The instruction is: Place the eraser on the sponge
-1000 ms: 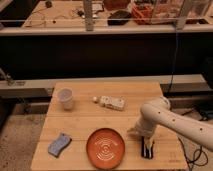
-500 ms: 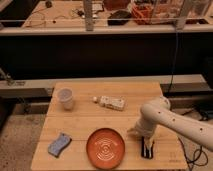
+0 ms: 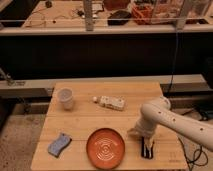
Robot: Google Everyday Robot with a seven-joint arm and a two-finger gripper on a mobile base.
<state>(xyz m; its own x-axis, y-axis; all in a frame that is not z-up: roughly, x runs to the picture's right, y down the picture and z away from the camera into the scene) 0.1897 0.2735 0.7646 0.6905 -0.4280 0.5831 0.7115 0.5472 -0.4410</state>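
Observation:
The sponge (image 3: 60,144), a small blue-grey pad with wavy edges, lies flat near the front left of the wooden table (image 3: 80,125). A whitish speckled bottle lies at the middle back of the table, its white cap pointing left. My gripper (image 3: 146,149) points down at the front right of the table, right of the orange plate (image 3: 106,147). It is right at the black-and-white eraser and far from the sponge. The white arm (image 3: 165,117) reaches in from the right.
A white cup (image 3: 65,98) stands at the back left. The orange plate lies between the sponge and the gripper. A dark bench and shelf with clutter (image 3: 120,15) run behind the table. A cable (image 3: 197,155) hangs off the right side.

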